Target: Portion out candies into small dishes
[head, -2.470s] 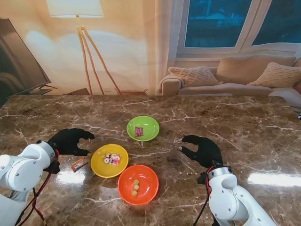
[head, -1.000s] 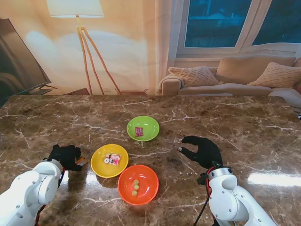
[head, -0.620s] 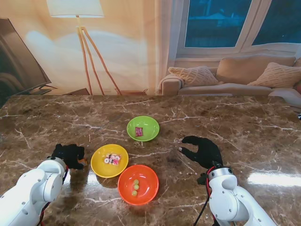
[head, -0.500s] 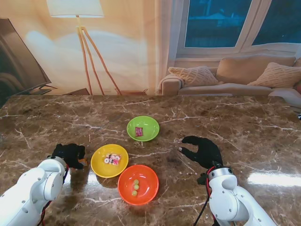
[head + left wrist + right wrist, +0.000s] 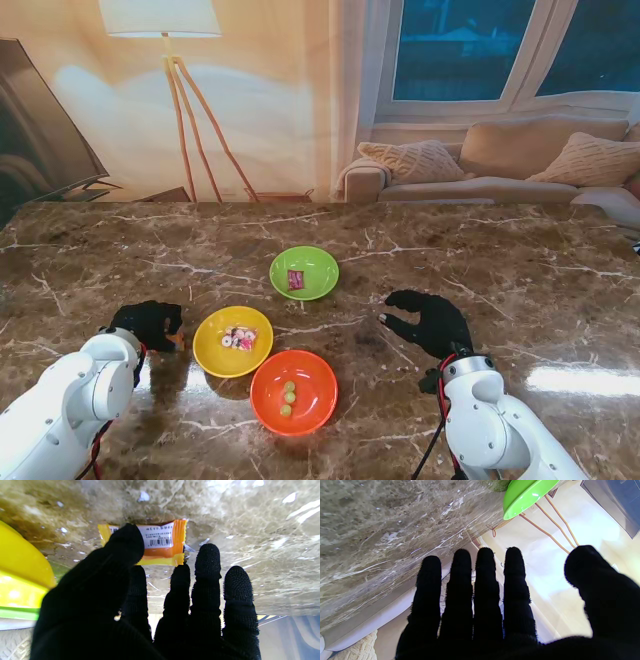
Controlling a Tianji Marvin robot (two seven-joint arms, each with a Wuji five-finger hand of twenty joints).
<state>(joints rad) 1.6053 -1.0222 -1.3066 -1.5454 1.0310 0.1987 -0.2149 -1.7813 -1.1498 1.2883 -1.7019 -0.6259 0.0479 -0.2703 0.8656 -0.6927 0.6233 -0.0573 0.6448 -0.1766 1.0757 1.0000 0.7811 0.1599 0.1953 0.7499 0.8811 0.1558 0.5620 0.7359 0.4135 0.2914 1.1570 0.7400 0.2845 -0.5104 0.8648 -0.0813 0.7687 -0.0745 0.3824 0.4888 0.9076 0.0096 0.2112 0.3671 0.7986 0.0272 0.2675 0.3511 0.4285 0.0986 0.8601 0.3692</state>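
**Candy portioning: three dishes partly filled, one wrapped candy under the left hand**

Three small dishes are seen grouped near the middle of the marble surface. The green dish, farthest from me, is shown with a single red-wrapped piece inside. The yellow dish, to the left, is shown with a small cluster of pale and pink sweets. The orange dish, nearest to me, is shown with three small green candies in a row. The task is therefore judged to be well under way, since each dish already holds something.

One piece is not yet portioned: an orange wrapped candy is seen lying flat on the surface just left of the yellow dish, its barcode label facing the wrist camera. No other loose candy can be made out.

The left hand is lowered over this candy. In the left wrist view the thumb is laid across one end of the wrapper, while the fingertips are set at its opposite edge, touching or just beside it. The fingers are partly curled and only slightly spread; a pinch appears to be forming, but a secure hold cannot be confirmed and the candy is not lifted.

The right hand is held spread well above the surface to the right of the dishes, fingers straight, thumb apart, nothing held.
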